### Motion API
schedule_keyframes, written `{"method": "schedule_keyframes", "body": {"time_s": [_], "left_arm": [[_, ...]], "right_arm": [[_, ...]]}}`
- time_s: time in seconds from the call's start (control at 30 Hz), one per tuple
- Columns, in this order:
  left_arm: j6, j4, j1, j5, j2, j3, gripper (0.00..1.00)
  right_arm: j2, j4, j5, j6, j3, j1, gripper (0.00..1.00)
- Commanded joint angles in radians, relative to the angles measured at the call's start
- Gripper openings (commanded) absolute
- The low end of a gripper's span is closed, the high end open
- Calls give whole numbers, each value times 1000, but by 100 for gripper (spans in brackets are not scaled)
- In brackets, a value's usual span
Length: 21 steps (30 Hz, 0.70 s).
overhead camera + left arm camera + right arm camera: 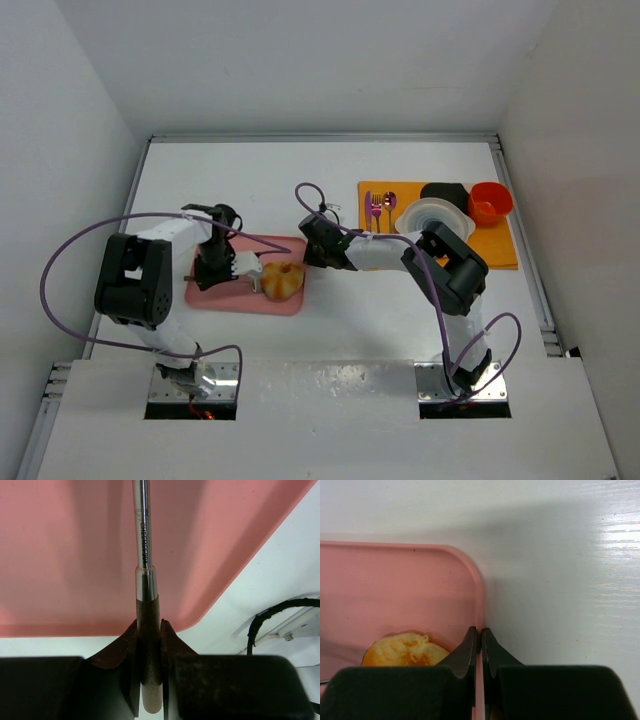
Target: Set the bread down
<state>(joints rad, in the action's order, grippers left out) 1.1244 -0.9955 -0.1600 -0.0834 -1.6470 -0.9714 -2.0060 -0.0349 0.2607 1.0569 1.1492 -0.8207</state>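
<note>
The bread [282, 280], where is it sitting? I only catch a golden lump from here.

On the right end of the pink tray [222, 298], close to its right rim. The right wrist view shows only the bun's top. The black body of the end effector cuts off the rest.

Any writing to read?

One bit. The metal tool [143, 540] has a line of small letters engraved along its shaft. It ends in what may be digits, but I can't read it for certain.

Who has that tool?

The left end effector [150, 630], closed hard on the tool's dark handle, over the tray. The working end runs out of the top of the left wrist view. From above, a pale piece [246, 268] lies between that end effector and the bun. Whether it's the tool's head I can't tell.

And the right end effector [481, 635]?

Fingers pressed together, tips right at the tray's right rim. Whether the rim is nipped between them I can't make out.

What's at the far right of the bench [380, 310]?

An orange mat [500, 255] carrying a white plate [433, 216], partly hidden by the right arm. There's also a black bowl [445, 190], a red cup [490, 203], a fork [374, 210] and a spoon [389, 205].
</note>
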Motion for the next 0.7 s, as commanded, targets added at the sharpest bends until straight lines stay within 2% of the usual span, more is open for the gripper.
{"method": "schedule_keyframes", "body": {"time_s": [0.0,0.43,0.67], "left_arm": [[-15,-72,11,60,-16,-41,0],[32,-63,20,106,105,-3,0],[32,-54,20,128,105,-3,0]], "right_arm": [[-14,-46,12,-14,12,-3,0],[-20,20,-44,-40,21,6,0],[-48,15,-66,-31,60,5,0]]}}
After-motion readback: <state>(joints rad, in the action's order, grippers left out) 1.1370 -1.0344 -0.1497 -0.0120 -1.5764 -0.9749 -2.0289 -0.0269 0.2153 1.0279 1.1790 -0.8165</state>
